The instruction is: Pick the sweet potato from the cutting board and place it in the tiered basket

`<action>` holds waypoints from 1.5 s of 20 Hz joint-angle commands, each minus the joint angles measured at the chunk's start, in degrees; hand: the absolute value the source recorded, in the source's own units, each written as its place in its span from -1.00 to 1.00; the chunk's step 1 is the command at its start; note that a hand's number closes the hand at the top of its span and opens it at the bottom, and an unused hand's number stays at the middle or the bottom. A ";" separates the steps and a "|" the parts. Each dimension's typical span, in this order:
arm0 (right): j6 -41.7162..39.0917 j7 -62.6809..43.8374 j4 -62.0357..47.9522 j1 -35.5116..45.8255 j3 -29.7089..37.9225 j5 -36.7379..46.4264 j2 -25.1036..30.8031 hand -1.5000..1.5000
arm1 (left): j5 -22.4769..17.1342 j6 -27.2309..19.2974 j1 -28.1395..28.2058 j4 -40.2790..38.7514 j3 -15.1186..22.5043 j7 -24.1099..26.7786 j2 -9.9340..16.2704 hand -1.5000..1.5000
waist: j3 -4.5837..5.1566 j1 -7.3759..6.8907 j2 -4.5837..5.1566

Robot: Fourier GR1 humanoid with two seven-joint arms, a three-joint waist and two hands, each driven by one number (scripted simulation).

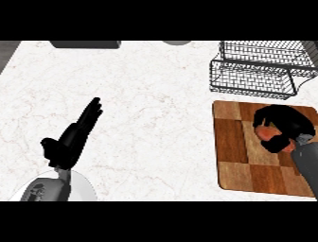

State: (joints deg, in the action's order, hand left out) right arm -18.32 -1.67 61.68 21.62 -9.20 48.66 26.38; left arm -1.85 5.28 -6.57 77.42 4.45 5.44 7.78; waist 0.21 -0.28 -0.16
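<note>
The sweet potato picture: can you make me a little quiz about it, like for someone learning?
1. True or false: the sweet potato is already in the tiered basket.
2. Which robot hand curls round the sweet potato? A) left B) right
3. Fill in: the sweet potato is over the wooden ____.

Key:
1. False. It is still over the cutting board, with the basket beyond the board.
2. B. The right robot hand curls round it; the left robot hand is open over the counter, fingers straight.
3. Cutting board.

Checkered brown cutting board [239, 156] — black wire basket [260, 71]
</note>
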 commanded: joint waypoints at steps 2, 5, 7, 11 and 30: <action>-0.45 1.29 2.46 -1.00 1.24 1.97 -2.37 1.00 | 0.63 1.30 -2.44 -2.79 -2.05 1.26 -0.11 0.00 | -0.20 0.27 0.16; 1.01 0.97 5.15 -3.48 1.76 3.16 -3.51 1.00 | -0.02 2.36 -2.62 -4.70 -3.24 1.75 -0.28 0.00 | -0.19 0.37 0.15; 0.01 0.94 2.64 -0.05 3.09 3.88 -3.22 1.00 | -1.75 5.19 0.45 0.37 -4.57 0.25 2.55 0.00 | -0.20 0.11 0.15; 6.30 11.96 -7.88 1.12 13.71 0.85 10.87 1.00 | 0.93 1.89 -0.01 -1.72 -2.25 3.17 -0.15 0.00 | -0.31 -0.34 0.77; -2.96 35.92 -31.80 17.98 34.93 -18.23 30.01 1.00 | 1.00 1.66 -0.25 2.91 -0.70 -3.32 -1.46 0.00 | -0.27 -1.21 0.47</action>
State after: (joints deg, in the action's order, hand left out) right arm -19.09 34.37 32.16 33.49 26.47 30.41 54.82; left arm -0.55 6.56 -6.66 79.05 3.74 4.03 6.23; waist -0.14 -1.25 0.37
